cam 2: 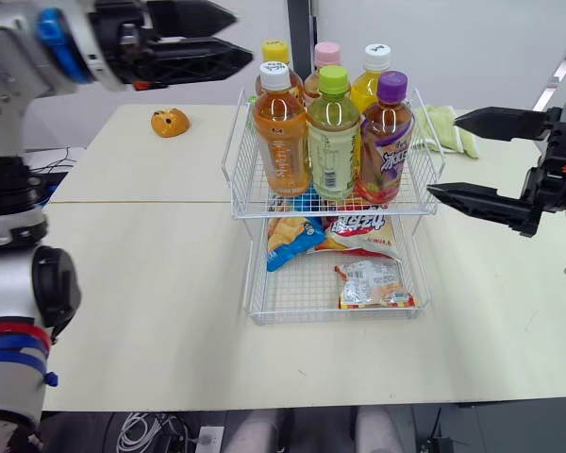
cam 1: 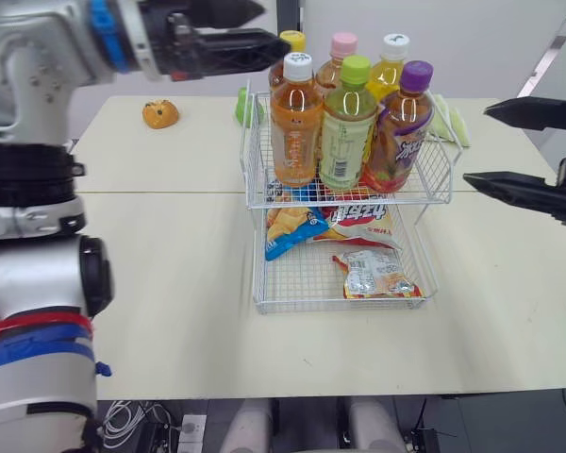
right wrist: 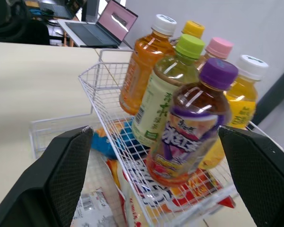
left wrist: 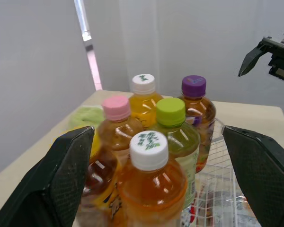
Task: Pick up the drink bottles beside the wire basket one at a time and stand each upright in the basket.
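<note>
Several drink bottles stand upright in the top tier of the white wire basket (cam 1: 434,179). Its front row is an orange bottle with a white cap (cam 1: 296,118), a green one with a lime cap (cam 1: 348,123) and a purple-capped one (cam 1: 401,127). Behind them stand yellow-capped (cam 1: 291,42), pink-capped (cam 1: 342,47) and white-capped (cam 1: 392,52) bottles. My left gripper (cam 1: 275,25) is open, level with the caps at the basket's back left, holding nothing. Open and holding nothing too, my right gripper (cam 1: 474,143) hovers just right of the basket.
The basket's lower tray (cam 1: 302,304) holds a blue snack bag (cam 1: 292,226), a red-and-white bag (cam 1: 363,222) and a third bag (cam 1: 373,274). On the table lie an orange bun-like thing (cam 1: 160,113), a green object (cam 1: 243,106) and a pale green cloth (cam 1: 453,118). A laptop (right wrist: 116,19) sits farther off.
</note>
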Tool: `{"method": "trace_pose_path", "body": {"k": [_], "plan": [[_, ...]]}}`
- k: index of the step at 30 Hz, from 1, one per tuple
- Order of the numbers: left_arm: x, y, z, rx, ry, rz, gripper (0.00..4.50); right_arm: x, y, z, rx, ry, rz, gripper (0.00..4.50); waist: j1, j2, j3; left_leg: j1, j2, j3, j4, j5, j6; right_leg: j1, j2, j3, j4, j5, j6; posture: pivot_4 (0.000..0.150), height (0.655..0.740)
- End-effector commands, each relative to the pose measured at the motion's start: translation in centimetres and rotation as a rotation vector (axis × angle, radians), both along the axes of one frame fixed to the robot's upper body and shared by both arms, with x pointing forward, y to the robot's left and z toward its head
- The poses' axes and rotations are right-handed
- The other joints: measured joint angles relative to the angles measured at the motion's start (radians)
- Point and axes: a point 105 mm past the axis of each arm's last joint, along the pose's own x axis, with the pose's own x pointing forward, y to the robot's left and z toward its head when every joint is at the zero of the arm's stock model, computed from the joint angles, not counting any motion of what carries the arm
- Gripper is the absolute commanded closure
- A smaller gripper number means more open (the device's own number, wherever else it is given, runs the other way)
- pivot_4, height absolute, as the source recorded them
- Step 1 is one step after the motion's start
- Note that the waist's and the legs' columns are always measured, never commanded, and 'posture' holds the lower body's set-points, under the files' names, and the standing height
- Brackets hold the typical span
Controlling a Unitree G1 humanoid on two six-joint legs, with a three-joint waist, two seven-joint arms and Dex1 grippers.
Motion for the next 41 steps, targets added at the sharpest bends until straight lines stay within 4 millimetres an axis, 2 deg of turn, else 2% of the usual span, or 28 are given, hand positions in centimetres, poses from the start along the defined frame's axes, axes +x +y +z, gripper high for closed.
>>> {"method": "trace_pose_path", "body": {"k": [1,6,8,12,15,20,24,28,33,36,41], "plan": [[-0.2,3.2,0.0,0.036,-0.085,0.157,0.01,-0.2,-1.5,0.8,-0.017,-0.050,-0.049,0.00,0.001,0.000,0.000,0.000,0.000,0.000,0.000,0.000,0.000,0.000,0.000,0.000,0.000,0.000,0.000,0.150,0.7400],[0.0,8.8,-2.4,0.099,-0.123,0.390,0.01,0.5,-3.2,0.3,-0.017,-0.031,-0.096,0.00,0.002,0.000,0.000,0.001,0.000,0.000,0.000,0.000,0.000,0.001,0.000,0.000,0.000,0.000,0.000,0.150,0.7400],[-0.2,10.2,-3.8,0.140,-0.124,0.446,0.01,0.7,-3.6,0.2,-0.018,-0.025,-0.106,0.00,0.000,0.000,0.000,0.001,0.000,0.000,0.000,0.000,0.000,0.001,0.000,0.001,0.000,0.000,0.000,0.150,0.7400],[-0.8,12.2,-7.3,0.196,-0.082,0.513,0.01,1.1,-4.8,-0.2,-0.035,-0.014,-0.146,0.00,0.002,0.000,0.000,0.002,0.001,0.001,-0.001,0.000,0.000,0.001,-0.001,0.001,0.000,0.000,-0.001,0.150,0.7400],[-1.2,13.4,-9.8,0.165,-0.042,0.571,0.01,1.8,-6.3,-1.8,-0.101,-0.002,-0.217,0.00,0.003,0.000,0.000,0.003,0.001,0.001,-0.001,0.000,0.000,0.002,-0.002,0.001,-0.001,0.000,-0.001,0.150,0.7400],[-1.2,15.4,-14.1,0.178,-0.006,0.687,0.01,3.8,-8.4,-3.8,-0.117,-0.039,-0.349,0.00,0.006,0.000,0.000,0.004,0.000,0.002,-0.001,0.000,0.000,0.003,-0.003,0.000,-0.001,0.000,-0.001,0.150,0.7400],[-1.6,16.0,-17.1,0.185,0.029,0.713,0.01,4.4,-9.2,-6.7,-0.163,0.013,-0.377,0.00,0.006,0.000,0.000,0.005,0.001,0.002,-0.001,0.000,0.000,0.004,-0.003,0.001,-0.001,0.000,-0.001,0.150,0.7400],[-1.7,17.0,-19.1,0.170,0.032,0.771,0.01,4.5,-10.2,-9.7,-0.214,0.054,-0.420,0.00,0.007,0.000,0.000,0.005,0.000,0.001,-0.001,0.000,0.000,0.004,-0.003,0.000,-0.001,0.000,-0.001,0.150,0.7400],[-2.0,17.2,-21.7,0.181,0.087,0.791,0.01,4.2,-10.6,-13.8,-0.256,0.122,-0.433,0.00,0.007,0.001,-0.001,0.006,0.000,0.001,-0.001,0.000,0.000,0.004,-0.003,0.000,-0.001,0.000,-0.001,0.150,0.7400],[-2.1,17.4,-22.3,0.167,0.097,0.812,0.01,4.4,-10.9,-15.1,-0.262,0.131,-0.445,0.00,0.007,0.001,-0.001,0.006,0.000,0.002,-0.001,0.000,0.000,0.004,-0.003,0.000,-0.001,0.000,-0.001,0.150,0.7400],[-2.0,17.8,-22.7,0.136,0.098,0.846,0.01,4.9,-11.5,-15.9,-0.263,0.127,-0.462,0.00,0.007,0.001,-0.001,0.007,0.000,0.002,-0.001,0.000,0.000,0.005,-0.003,0.000,0.000,0.000,-0.001,0.150,0.7400]]}}
